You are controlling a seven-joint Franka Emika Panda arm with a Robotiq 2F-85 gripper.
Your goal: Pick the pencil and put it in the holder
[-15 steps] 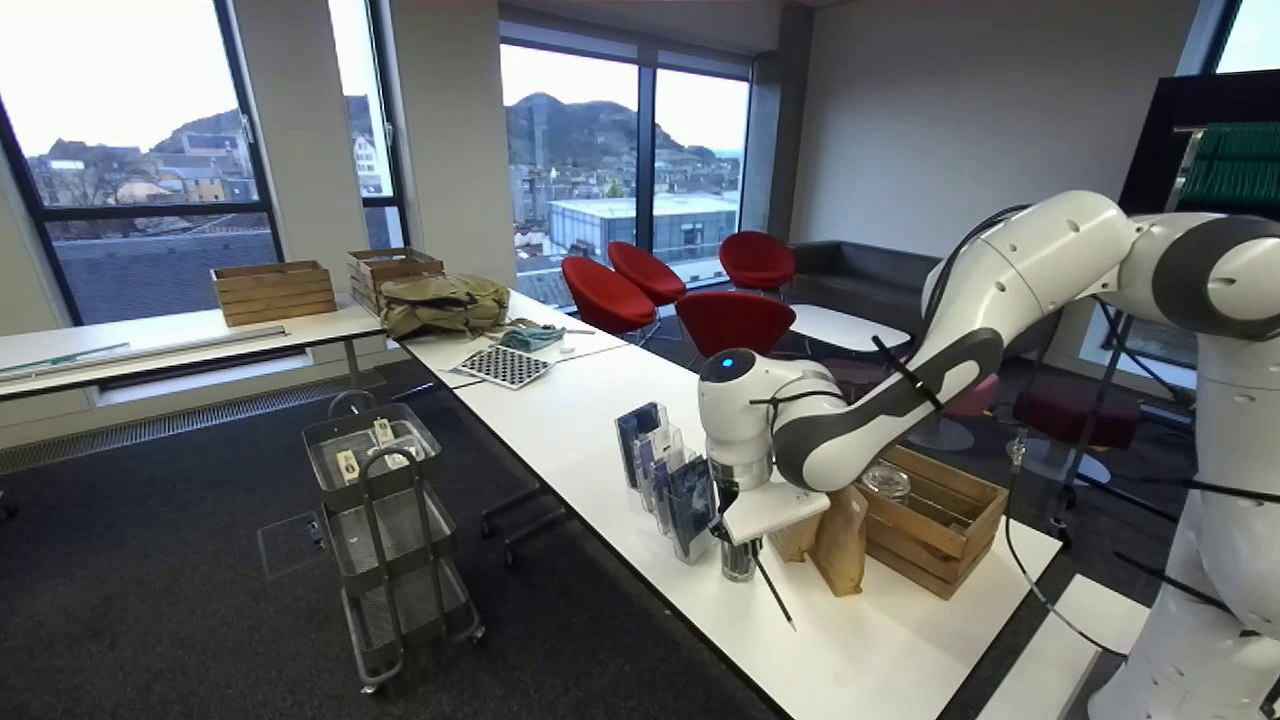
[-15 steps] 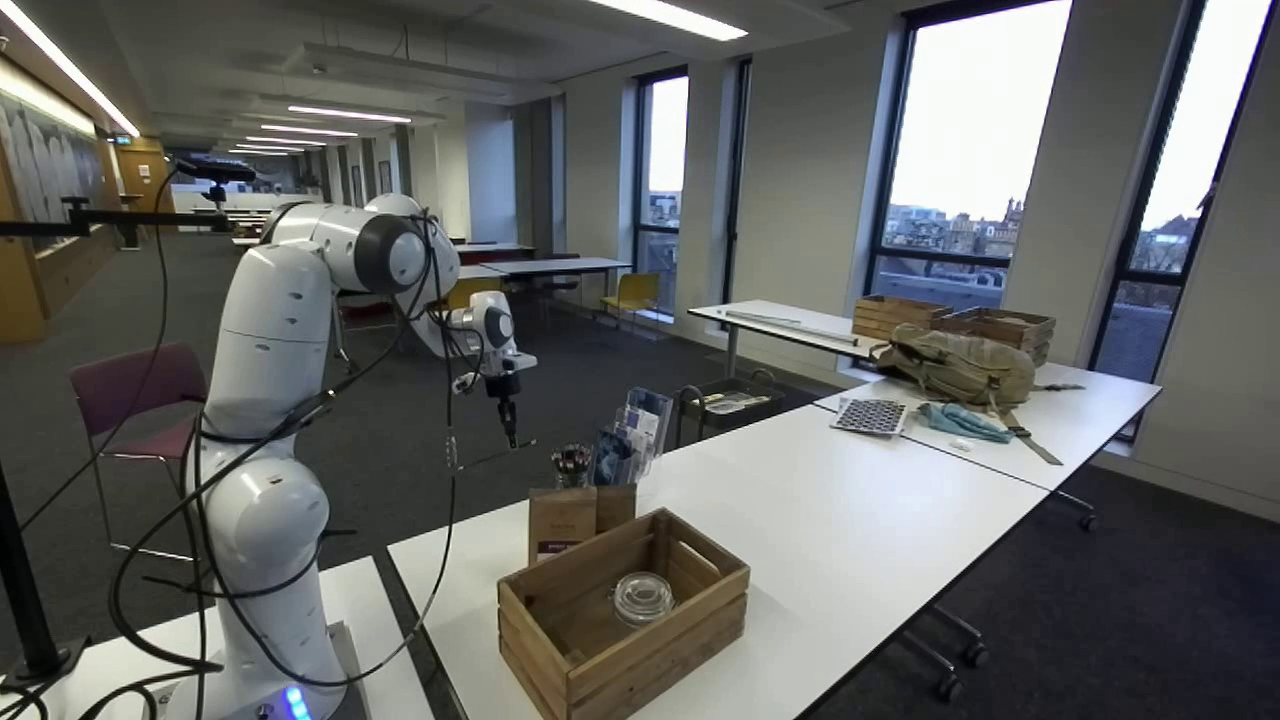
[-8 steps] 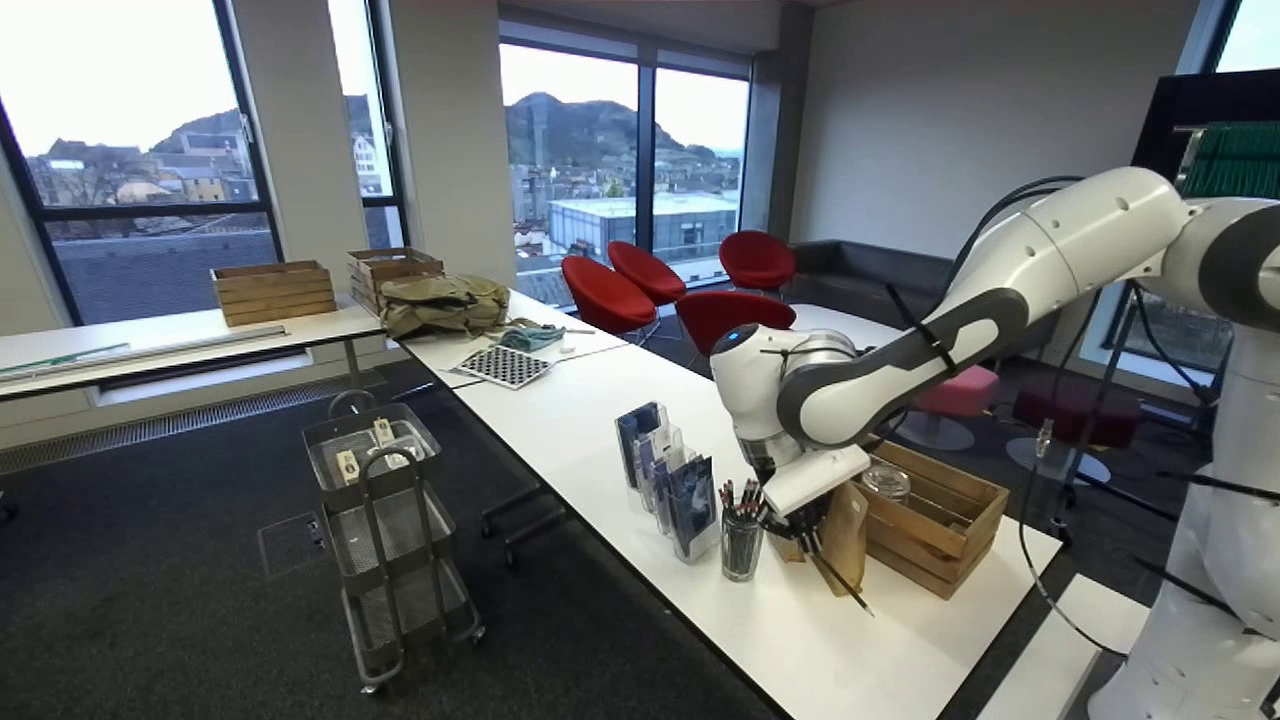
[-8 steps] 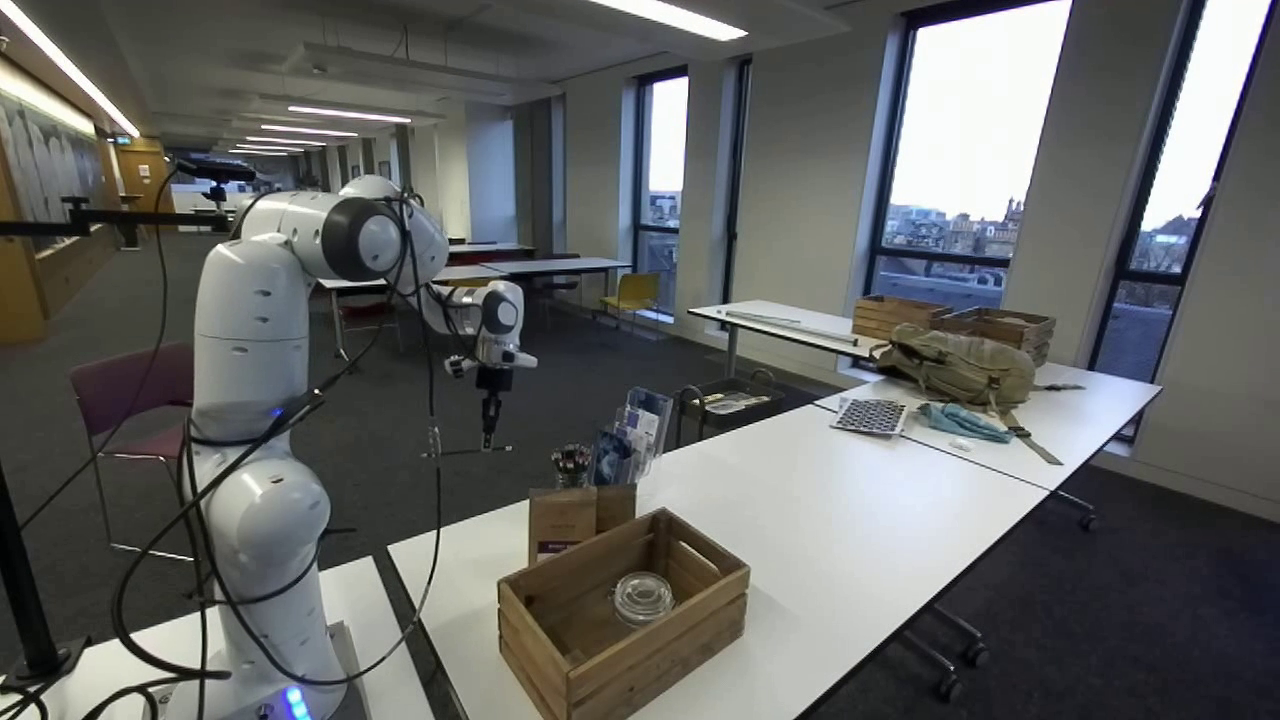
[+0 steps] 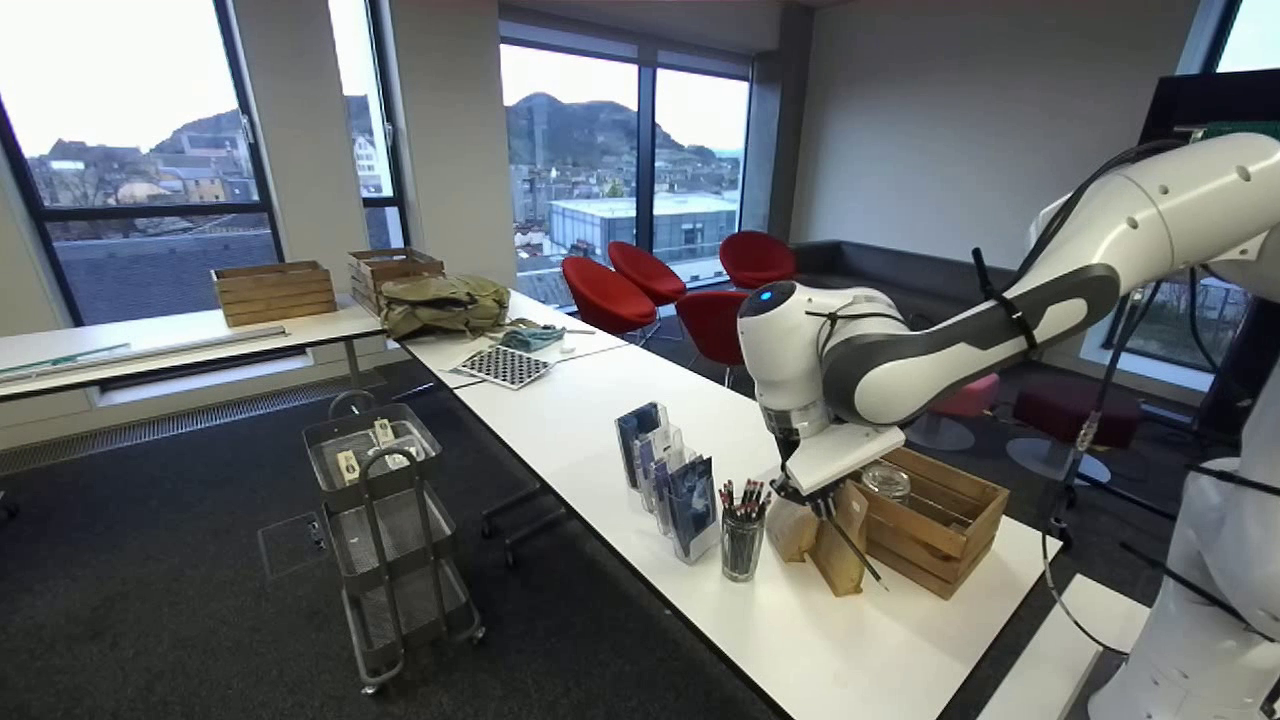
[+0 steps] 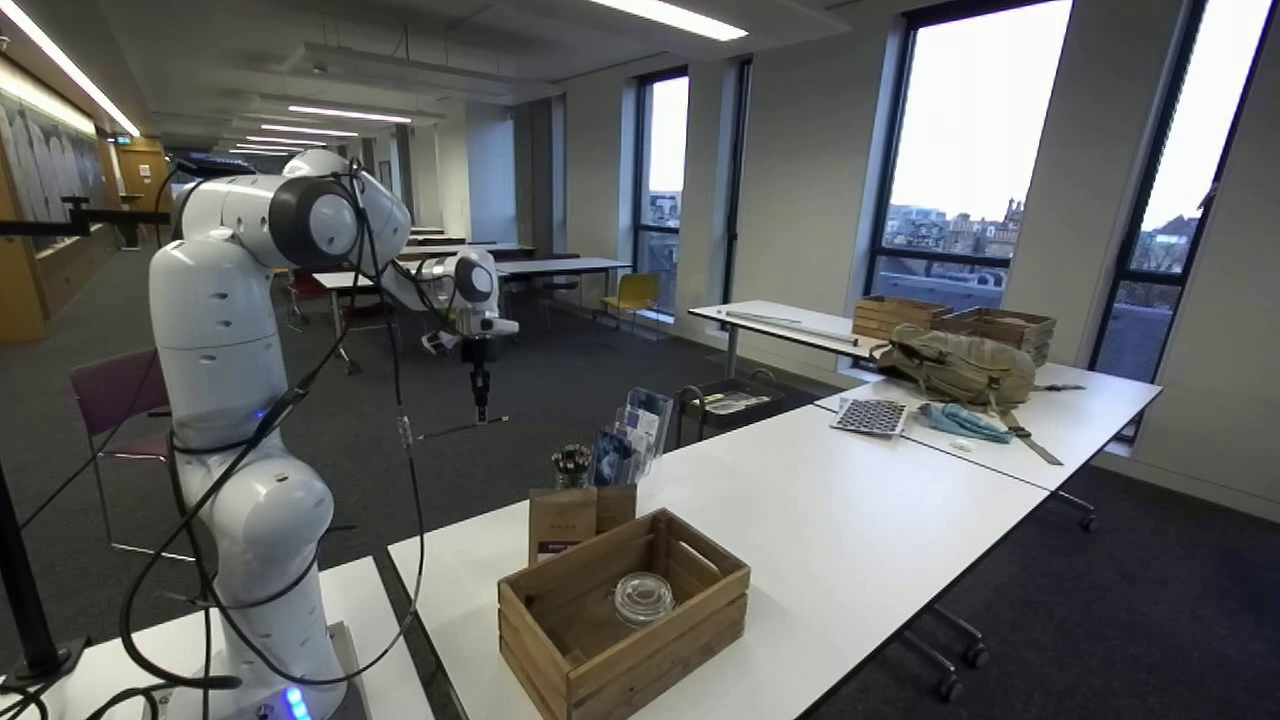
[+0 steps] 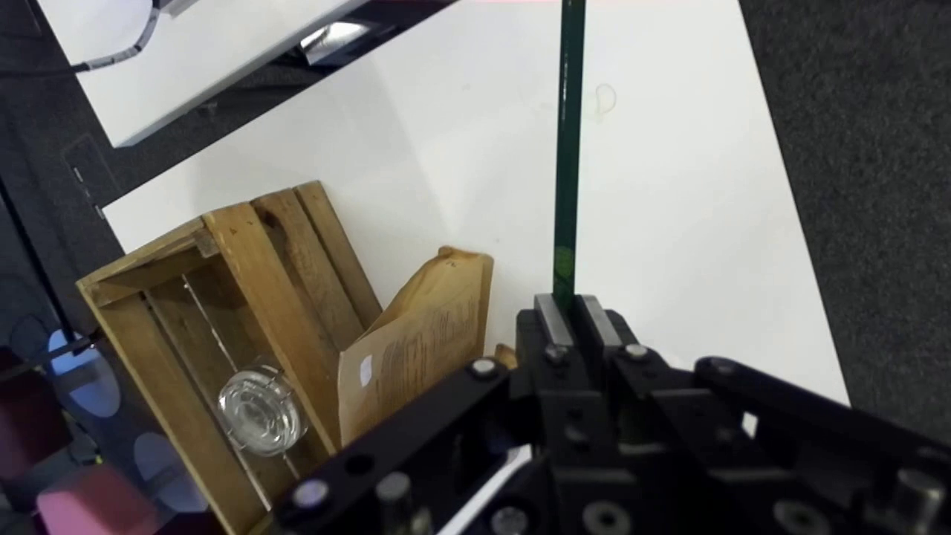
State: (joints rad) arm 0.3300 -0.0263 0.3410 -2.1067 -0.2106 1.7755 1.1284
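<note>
The pencil is a thin dark green stick. My gripper [image 7: 572, 308] is shut on the pencil [image 7: 569, 148] near one end in the wrist view. Its long free part points away from the fingers over the white table. In both exterior views my gripper [image 5: 822, 505] [image 6: 482, 415] holds the pencil [image 5: 858, 552] [image 6: 450, 430] above the table, lying nearly level with its free end a little lower. The holder [image 5: 740, 552] is a dark see-through cup with several pencils standing in it. It also shows partly behind the paper bags [image 6: 571, 480]. The holder is out of the wrist view.
Brown paper bags [image 5: 840, 550] [image 6: 562, 518] [image 7: 416, 342] stand between the holder and a wooden crate [image 5: 935, 520] [image 6: 655, 655] [image 7: 275, 290] with a glass jar [image 6: 642, 597] in it. Clear brochure stands [image 5: 690, 505] are beside the holder. The table edge [image 7: 791, 189] is near.
My gripper has moved away from the holder towards the robot's base side, carrying the pencil, and is slightly higher than half a second ago. The pencils in the holder, hidden before in an exterior view, show now.
</note>
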